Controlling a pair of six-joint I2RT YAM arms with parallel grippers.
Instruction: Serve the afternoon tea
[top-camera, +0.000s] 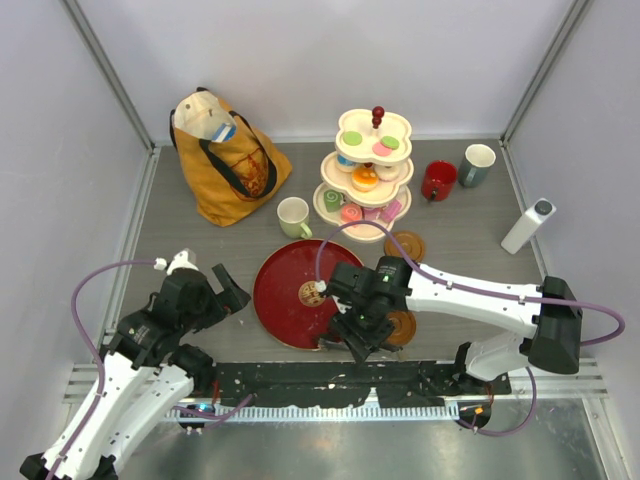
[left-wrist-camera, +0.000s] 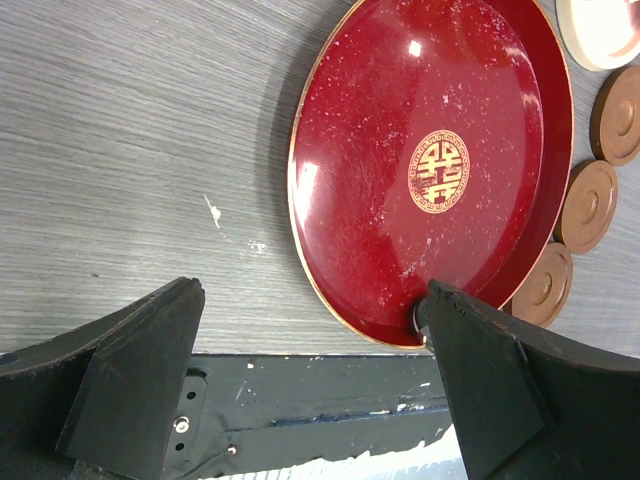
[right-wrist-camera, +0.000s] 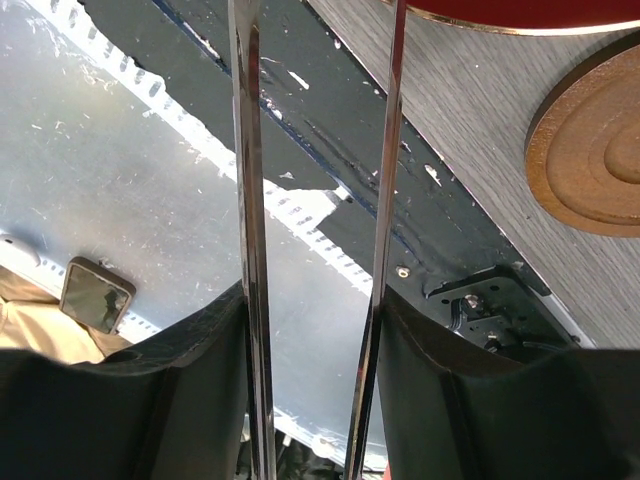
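Toy pastries sit on a cream three-tier stand (top-camera: 365, 175) at the back. A red mug (top-camera: 438, 181) and a grey-blue mug (top-camera: 478, 165) stand right of it, and a pale green mug (top-camera: 293, 217) stands to its left. My left gripper (top-camera: 225, 290) is open and empty, well above the table at the left rim of the dark-red tray (top-camera: 285, 300); the tray (left-wrist-camera: 330, 230) also shows in the left wrist view. My right gripper (top-camera: 348, 335) is at the tray's near right edge. In the right wrist view it (right-wrist-camera: 315, 300) is shut on metal tongs (right-wrist-camera: 248, 200), whose arms stay apart.
A mustard tote bag (top-camera: 225, 155) stands at the back left. A white bottle (top-camera: 527, 226) stands at the right. Brown coasters (top-camera: 405, 246) lie right of the tray, one (right-wrist-camera: 590, 150) close to the tongs. The black mounting strip (top-camera: 300, 385) runs along the near edge.
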